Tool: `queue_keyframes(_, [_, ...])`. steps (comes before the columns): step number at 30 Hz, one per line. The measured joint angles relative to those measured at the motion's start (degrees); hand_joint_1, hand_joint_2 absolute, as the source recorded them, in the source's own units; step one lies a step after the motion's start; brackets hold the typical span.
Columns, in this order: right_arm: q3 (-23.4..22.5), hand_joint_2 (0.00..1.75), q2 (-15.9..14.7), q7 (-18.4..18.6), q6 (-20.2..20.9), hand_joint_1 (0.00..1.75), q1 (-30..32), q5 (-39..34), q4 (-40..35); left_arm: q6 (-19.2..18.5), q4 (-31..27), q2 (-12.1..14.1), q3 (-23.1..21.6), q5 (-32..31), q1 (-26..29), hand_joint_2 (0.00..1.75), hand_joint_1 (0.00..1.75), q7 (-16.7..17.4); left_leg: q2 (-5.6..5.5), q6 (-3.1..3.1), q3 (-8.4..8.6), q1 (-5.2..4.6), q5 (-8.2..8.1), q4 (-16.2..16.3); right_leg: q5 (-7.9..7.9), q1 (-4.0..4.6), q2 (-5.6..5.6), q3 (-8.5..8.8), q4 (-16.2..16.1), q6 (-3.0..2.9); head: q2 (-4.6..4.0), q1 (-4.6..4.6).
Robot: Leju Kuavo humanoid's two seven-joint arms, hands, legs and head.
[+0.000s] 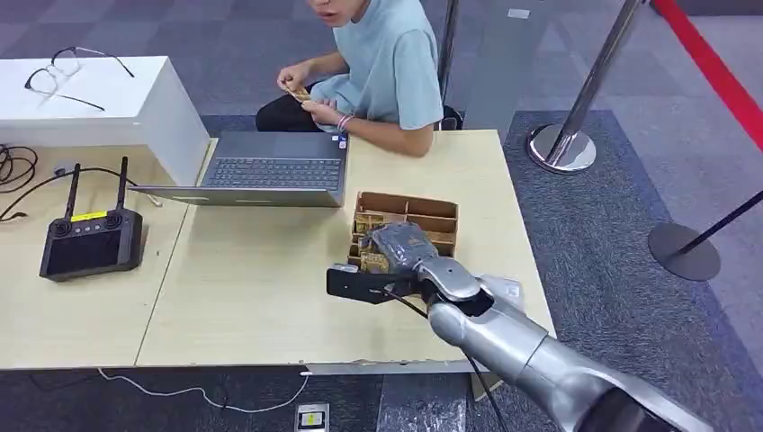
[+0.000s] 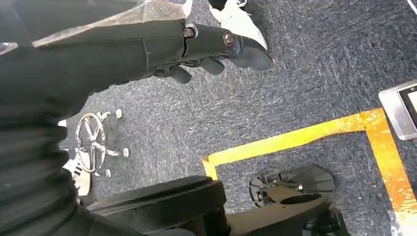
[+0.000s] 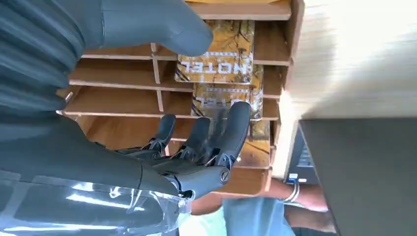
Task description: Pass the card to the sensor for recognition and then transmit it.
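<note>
Looking from the head view, left to right, a black remote controller (image 1: 90, 241) with two antennas lies on the left tabletop, an open laptop (image 1: 270, 171) sits further along, and a wooden compartmented box (image 1: 409, 220) stands near the wooden table (image 1: 252, 297) edge on the right. A person in a light blue shirt (image 1: 378, 67) sits behind the laptop, holding a card (image 1: 295, 91) in both hands. The right hand (image 1: 400, 247) reaches over the box, hiding what lies beneath it.

The right wrist view looks into the box (image 3: 128, 86): gold-patterned hotel key cards (image 3: 221, 61) printed "HOTEL" in white stand in the slots. The right hand (image 3: 196, 147) has its fingers (image 3: 236, 128) extended over a second card (image 3: 223, 101), thumb (image 3: 162, 24) spread apart; I cannot tell whether the fingertips touch it, and nothing is gripped.

The left wrist view shows the left hand (image 2: 206, 46) hanging over grey carpet (image 2: 305, 73), its fingers loosely curled and holding nothing, above yellow floor tape (image 2: 295, 137).
</note>
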Motion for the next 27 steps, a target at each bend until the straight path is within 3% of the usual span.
queue_keyframes(13, [-0.3,1.75,-0.2,0.5,0.1,0.93,-0.3,-0.1,-0.9,0.1,0.0,0.0,0.0,0.3,0.1,1.75,0.00,0.0,0.00,0.00,0.00,0.00,0.00,0.0,0.00,0.00,0.00,0.00,0.0,0.00,0.00,0.00])
queue_keyframes(17, [-0.2,1.75,-0.2,0.5,0.6,0.86,-0.3,0.0,-0.8,0.1,0.0,0.0,0.0,0.2,0.1,1.75,0.00,0.0,0.00,0.00,0.00,0.00,0.00,0.0,0.00,0.00,0.00,-0.01,0.0,0.00,0.00,0.00])
queue_keyframes(27, [0.4,1.75,-0.1,0.6,1.8,0.93,-0.4,2.1,0.8,0.1,0.0,0.0,0.0,-0.2,0.0,1.75,0.00,0.0,0.00,0.00,0.00,0.00,0.00,0.0,0.00,0.00,0.00,0.00,0.0,0.00,0.00,-0.02])
